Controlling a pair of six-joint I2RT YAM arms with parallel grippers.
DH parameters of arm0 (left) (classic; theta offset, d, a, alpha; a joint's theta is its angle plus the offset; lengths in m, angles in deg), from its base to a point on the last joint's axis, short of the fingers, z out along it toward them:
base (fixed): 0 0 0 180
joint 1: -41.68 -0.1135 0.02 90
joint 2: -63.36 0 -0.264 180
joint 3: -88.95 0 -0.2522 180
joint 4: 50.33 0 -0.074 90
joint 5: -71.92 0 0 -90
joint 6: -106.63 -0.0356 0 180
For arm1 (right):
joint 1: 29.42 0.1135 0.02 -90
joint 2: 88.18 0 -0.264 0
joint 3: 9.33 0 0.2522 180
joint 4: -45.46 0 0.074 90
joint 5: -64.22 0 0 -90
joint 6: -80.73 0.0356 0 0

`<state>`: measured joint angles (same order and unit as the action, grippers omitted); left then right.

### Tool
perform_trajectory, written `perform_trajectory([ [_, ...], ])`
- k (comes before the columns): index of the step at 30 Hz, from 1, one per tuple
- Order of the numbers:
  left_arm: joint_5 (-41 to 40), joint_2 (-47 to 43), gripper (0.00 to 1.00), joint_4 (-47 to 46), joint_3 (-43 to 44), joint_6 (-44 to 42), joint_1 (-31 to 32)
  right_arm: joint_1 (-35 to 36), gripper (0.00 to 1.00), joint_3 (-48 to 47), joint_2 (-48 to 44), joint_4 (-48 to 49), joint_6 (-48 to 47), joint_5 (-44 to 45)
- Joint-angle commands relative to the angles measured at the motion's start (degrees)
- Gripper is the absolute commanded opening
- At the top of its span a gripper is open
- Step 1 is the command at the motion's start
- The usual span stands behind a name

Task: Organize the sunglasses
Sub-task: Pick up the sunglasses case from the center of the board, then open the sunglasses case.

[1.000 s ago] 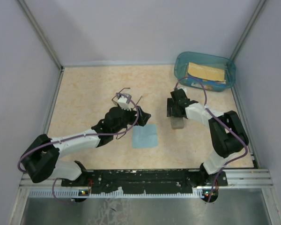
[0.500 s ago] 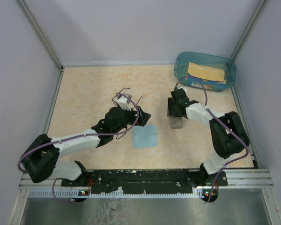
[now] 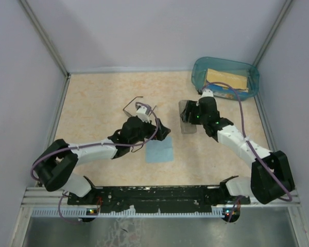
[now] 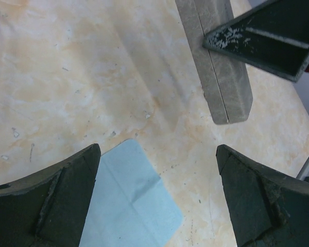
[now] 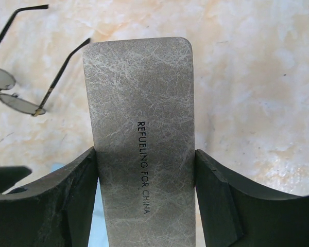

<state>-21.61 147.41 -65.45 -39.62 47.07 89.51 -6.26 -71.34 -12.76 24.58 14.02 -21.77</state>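
Case (image 5: 139, 98) shifted left, right end effector (image 5: 145, 157) gripping; left end effector (image 4: 157, 150) wide; sunglasses (image 5: 19, 104) temples point far-right.

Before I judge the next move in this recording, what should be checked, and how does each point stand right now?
1. Right gripper holds the grey textured rectangular case: ok, fingers press both long sides.
2. Case open for loading: not ok, its seam looks shut in the left wrist view.
3. Left gripper free: ok, open and empty above the light blue square cloth.
4. Thin dark wire-framed sunglasses folded: not ok, temples spread, lying on the marbled beige table.
5. Sunglasses clear of the case: ok, apart, beside it.
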Motion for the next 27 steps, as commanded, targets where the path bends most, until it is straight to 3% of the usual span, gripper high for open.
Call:
perform_trajectory([
  [1,1.6,1.7,1.0,-4.0,4.0,1.3,-0.1,0.4,0.0,3.1,-5.5,8.6,3.0,-5.6],
  [27,1.0,10.3,0.99,-8.1,10.0,3.8,2.0,0.4,0.0,9.6,-14.2,14.1,10.2,-10.8],
])
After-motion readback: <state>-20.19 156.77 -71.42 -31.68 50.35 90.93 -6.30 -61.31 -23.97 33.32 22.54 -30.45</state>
